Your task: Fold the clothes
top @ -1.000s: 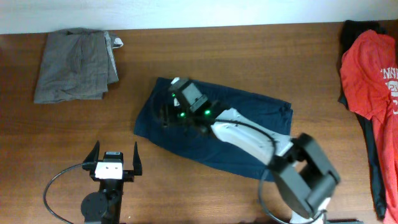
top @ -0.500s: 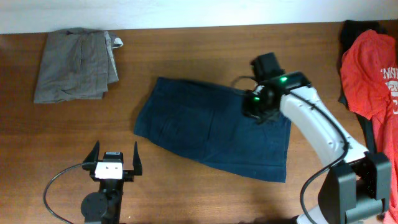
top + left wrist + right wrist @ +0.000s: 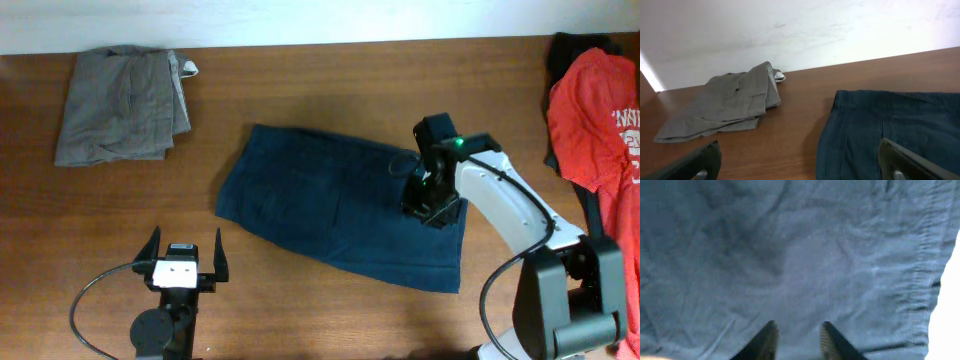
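Observation:
The dark navy garment [image 3: 320, 200] lies spread flat on the table's middle; it also shows in the left wrist view [image 3: 900, 120] and fills the right wrist view [image 3: 790, 255]. My right gripper [image 3: 425, 205] is low over the garment's right part, near its right edge, jaws [image 3: 797, 325] apart with nothing between them. My left gripper [image 3: 185, 250] is open and empty near the front edge, left of the navy garment [image 3: 799, 145]. The grey-khaki garment [image 3: 120, 105] lies folded at the back left [image 3: 725, 102]. The red white-lettered T-shirt [image 3: 590, 120] lies at the right edge.
A dark garment [image 3: 570, 45] lies under the red T-shirt at the far right and runs down the right edge. A white wall borders the back of the brown wooden table [image 3: 330, 80]. A cable loops beside the left arm's base [image 3: 85, 300].
My right gripper swept from the navy garment's upper left to its right side, then came a little toward the front. The left arm has not moved.

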Tool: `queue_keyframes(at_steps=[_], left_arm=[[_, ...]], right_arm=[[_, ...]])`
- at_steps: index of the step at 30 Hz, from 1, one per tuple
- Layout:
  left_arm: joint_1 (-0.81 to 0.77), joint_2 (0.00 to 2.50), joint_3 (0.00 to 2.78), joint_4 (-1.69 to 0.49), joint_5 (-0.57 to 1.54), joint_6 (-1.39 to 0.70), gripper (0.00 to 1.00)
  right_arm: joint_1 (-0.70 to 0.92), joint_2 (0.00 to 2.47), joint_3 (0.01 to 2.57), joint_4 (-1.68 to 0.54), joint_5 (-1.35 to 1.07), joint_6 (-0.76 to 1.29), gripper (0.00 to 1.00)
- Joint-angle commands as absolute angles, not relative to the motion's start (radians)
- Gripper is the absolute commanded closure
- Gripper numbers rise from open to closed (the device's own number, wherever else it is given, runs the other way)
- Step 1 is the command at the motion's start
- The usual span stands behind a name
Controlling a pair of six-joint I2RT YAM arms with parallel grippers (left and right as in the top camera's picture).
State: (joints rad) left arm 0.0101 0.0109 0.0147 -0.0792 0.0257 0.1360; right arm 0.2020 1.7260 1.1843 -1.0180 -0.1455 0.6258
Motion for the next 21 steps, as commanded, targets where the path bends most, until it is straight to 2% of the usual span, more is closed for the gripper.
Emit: queue_keyframes(at_steps=[1,7,16,21], left_arm=[[0.017,0.006,0.009,-0.081,0.022,0.152,0.01],[0.017,0.006,0.009,-0.081,0.022,0.152,0.01],[0.017,0.006,0.009,-0.081,0.022,0.152,0.01],[0.017,0.006,0.009,-0.081,0.022,0.152,0.01]], right_arm=[[0.189,1.758,1.151,-0.980,-0.172,0.652,0.82],[0.188,1.839,1.142,-0.921,-0.172,0.651,0.96],[0.188,1.940,1.142,-0.887,-0.161,0.644,0.95],[0.163,1.950,1.143,-0.832,-0.142,0.575,0.87]])
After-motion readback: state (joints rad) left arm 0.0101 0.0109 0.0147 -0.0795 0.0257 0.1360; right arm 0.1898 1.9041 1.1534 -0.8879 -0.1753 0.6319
